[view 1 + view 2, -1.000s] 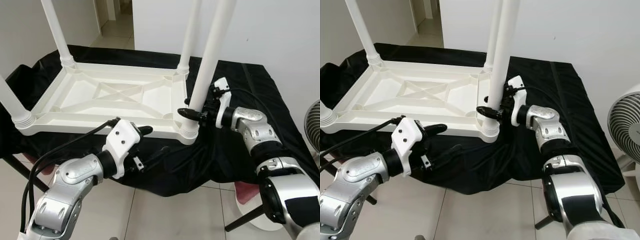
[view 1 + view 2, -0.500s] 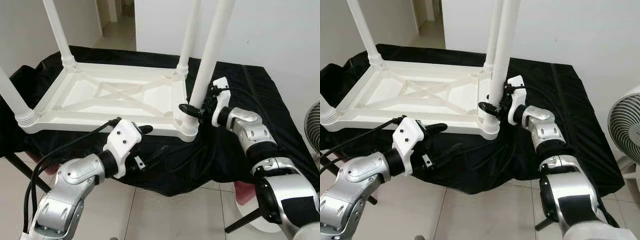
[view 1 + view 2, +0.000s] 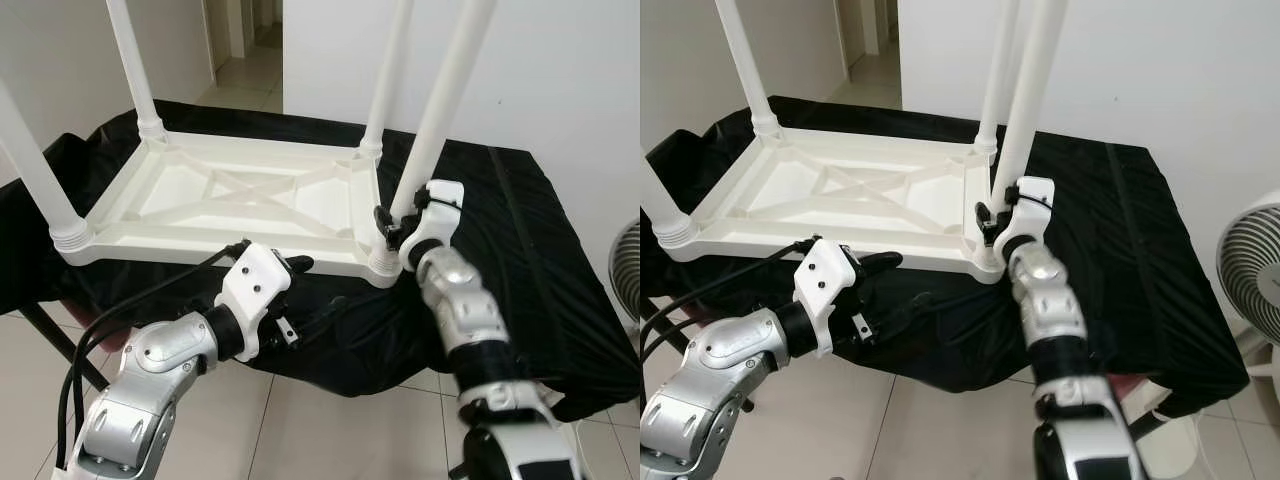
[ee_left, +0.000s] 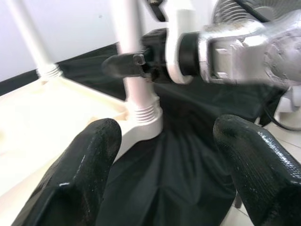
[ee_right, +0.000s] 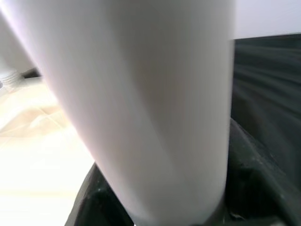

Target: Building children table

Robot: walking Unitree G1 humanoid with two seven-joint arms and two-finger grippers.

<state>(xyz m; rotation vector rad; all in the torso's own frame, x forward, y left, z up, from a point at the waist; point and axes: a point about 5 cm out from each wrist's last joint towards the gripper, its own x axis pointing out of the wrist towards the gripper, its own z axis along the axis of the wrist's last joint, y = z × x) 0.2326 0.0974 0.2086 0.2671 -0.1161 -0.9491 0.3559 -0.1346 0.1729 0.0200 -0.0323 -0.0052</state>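
Right gripper (image 3: 388, 222) jaws clamped on table leg (image 3: 440, 110); left gripper (image 3: 300, 290) jaws apart.

Upturned table (image 3: 240, 195) on the cloth (image 3: 520, 250) — fan (image 3: 1255, 265) seemingly beyond its right edge.

We see that the right gripper (image 3: 386, 222) has stayed low on the near-right leg (image 3: 440, 110) of the upturned white table (image 3: 225, 200), just above the leg's ribbed base, its jaws still clamped round it. The right arm (image 3: 460, 310) now reaches up from below that leg rather than in from the side.
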